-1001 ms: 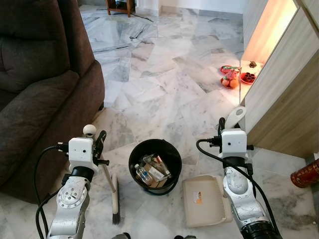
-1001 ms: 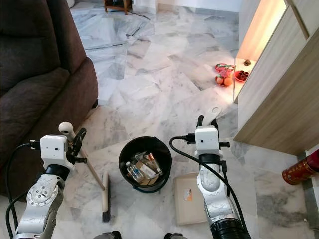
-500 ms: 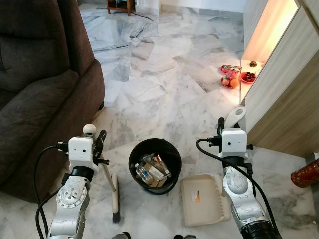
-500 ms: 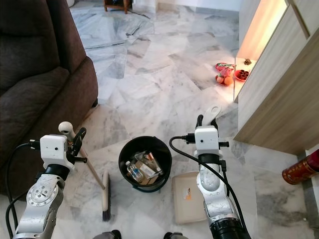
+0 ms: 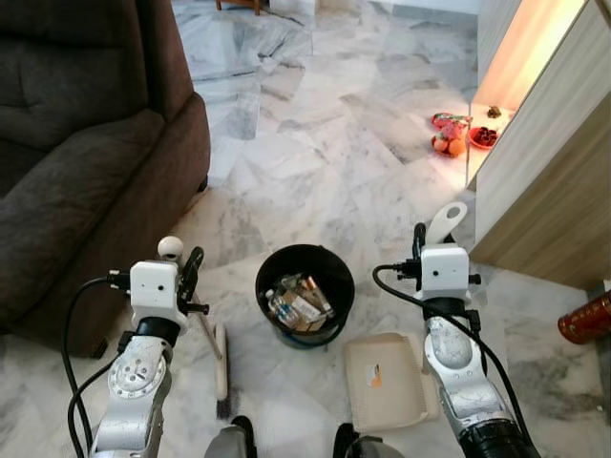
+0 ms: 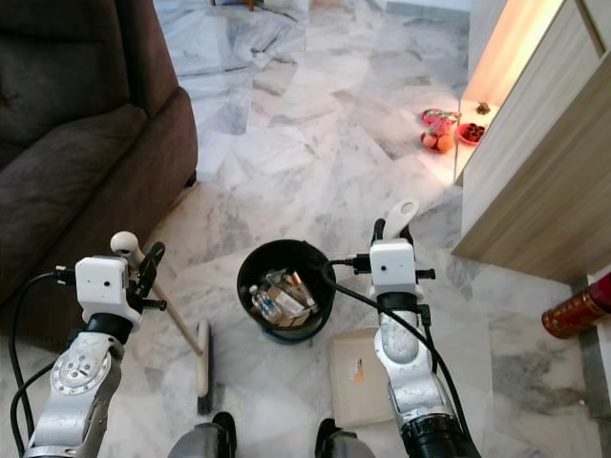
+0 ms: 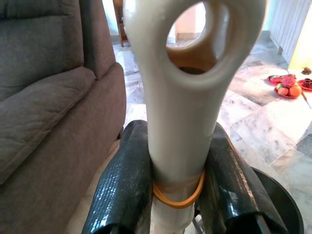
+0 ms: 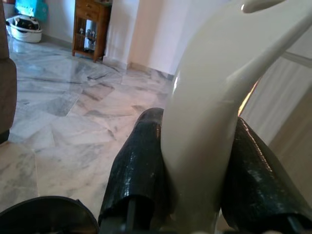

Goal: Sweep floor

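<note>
My left gripper (image 5: 187,275) is shut on the cream handle of a short broom (image 5: 214,336), whose dark bristles rest on the marble floor left of a black bin (image 5: 305,292). The handle (image 7: 179,107) shows clamped between the black fingers (image 7: 124,180) in the left wrist view. My right gripper (image 5: 423,240) is shut on the upright handle of a beige dustpan (image 5: 386,381). That pan lies flat on the floor right of the bin; its handle (image 8: 204,126) sits between the fingers (image 8: 139,165). The bin holds bottles and packaging.
A dark brown sofa (image 5: 81,143) stands on the left. A wooden cabinet (image 5: 549,181) lines the right side, with red plates of fruit (image 5: 456,138) at its lit base. A red cylinder (image 5: 584,318) lies at far right. Open marble floor (image 5: 315,153) stretches ahead.
The whole view has shifted, so the camera moved: the bin and sofa sit slightly higher, and my feet now show at the bottom. Both grips are unchanged.
</note>
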Robot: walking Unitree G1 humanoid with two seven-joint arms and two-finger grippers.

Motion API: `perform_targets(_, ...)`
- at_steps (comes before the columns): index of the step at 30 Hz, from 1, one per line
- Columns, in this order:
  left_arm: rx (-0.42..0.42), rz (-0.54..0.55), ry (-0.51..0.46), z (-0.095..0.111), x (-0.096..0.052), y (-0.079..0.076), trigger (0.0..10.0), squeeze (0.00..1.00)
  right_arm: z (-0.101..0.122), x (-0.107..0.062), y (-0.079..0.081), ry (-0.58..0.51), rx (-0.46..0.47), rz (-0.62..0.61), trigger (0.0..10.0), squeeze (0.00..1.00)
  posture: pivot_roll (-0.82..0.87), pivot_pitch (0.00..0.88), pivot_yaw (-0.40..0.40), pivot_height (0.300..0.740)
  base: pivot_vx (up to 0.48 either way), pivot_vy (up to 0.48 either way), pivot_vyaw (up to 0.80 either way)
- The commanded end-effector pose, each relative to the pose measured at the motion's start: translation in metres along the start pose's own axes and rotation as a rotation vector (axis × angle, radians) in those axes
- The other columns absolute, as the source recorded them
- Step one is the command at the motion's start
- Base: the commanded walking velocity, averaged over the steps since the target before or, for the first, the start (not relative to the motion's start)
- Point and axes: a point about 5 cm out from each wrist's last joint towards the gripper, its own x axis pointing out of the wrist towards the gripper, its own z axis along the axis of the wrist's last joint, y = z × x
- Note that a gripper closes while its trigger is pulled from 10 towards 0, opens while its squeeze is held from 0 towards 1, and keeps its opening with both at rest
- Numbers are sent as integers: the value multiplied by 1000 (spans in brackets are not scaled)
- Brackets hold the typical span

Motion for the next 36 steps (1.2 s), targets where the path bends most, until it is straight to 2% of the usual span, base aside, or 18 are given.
perform_targets(1, -5, 4, -23, 5, -1, 1, 10000, 0, 1, 0, 0, -12, -1, 6, 10000, 0, 143, 190, 1, 740, -285, 0, 0)
perform_targets(27, -7, 3, -23, 5, 0, 0, 10000, 0, -3, 0, 3, 3, 14, 16, 10000, 0, 140, 187, 1, 740, -280, 0, 0)
perform_targets(36, 2, 10, -16, 4, 1, 1, 10000, 0, -3, 0, 3, 8, 27, 12, 10000, 0, 138, 194, 3, 740, 0, 0, 0)
